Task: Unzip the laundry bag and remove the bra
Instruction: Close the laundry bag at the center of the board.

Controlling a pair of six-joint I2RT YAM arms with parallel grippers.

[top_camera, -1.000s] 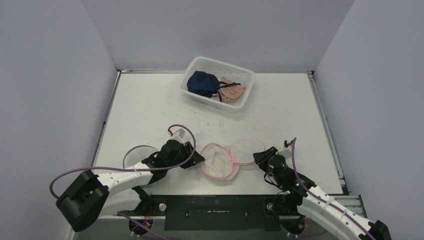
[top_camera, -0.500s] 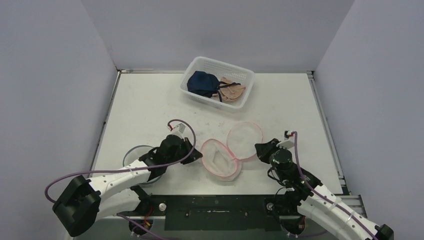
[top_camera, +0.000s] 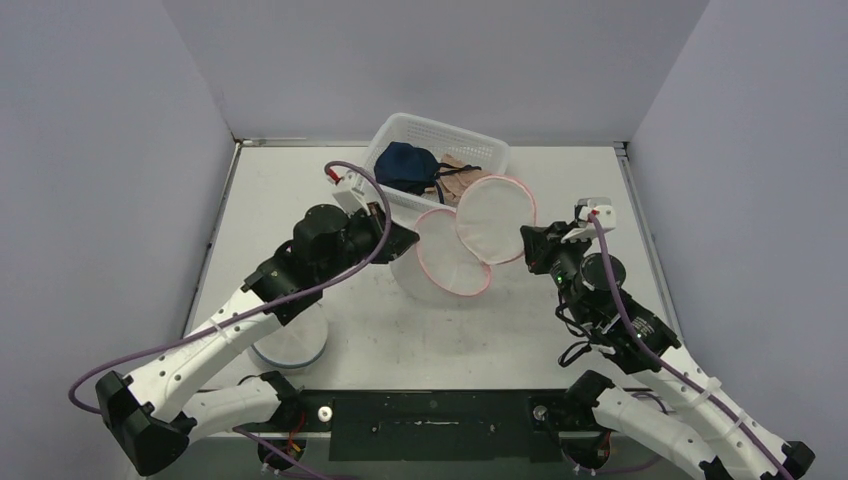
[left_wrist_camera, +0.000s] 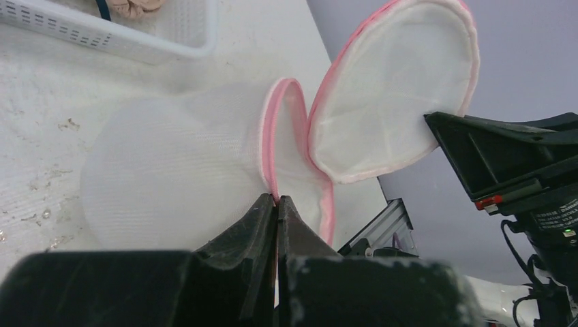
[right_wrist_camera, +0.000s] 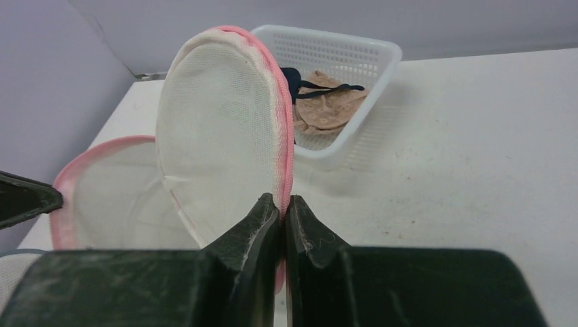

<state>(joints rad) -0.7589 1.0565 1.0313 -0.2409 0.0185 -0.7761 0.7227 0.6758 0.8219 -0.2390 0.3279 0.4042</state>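
Note:
The laundry bag (top_camera: pixel 452 258) is a round white mesh pouch with a pink zipper rim. It hangs in the air over the table's middle, unzipped, its lid (top_camera: pixel 496 216) spread apart from its body like a clamshell. My left gripper (top_camera: pixel 412 238) (left_wrist_camera: pixel 277 199) is shut on the pink rim of the body (left_wrist_camera: pixel 170 170). My right gripper (top_camera: pixel 526 243) (right_wrist_camera: pixel 285 201) is shut on the pink rim of the lid (right_wrist_camera: pixel 218 122). The bra does not show; the body's inside looks empty.
A white plastic basket (top_camera: pixel 440 125) stands at the back of the table with a navy garment (top_camera: pixel 403 165) and a beige one (top_camera: pixel 466 182) in it. A round white pouch with a bluish rim (top_camera: pixel 290 342) lies near the left arm.
Both grippers closed on the bag's rims and lifted it off the table, up and toward the basket. The lid was already open beside the body.

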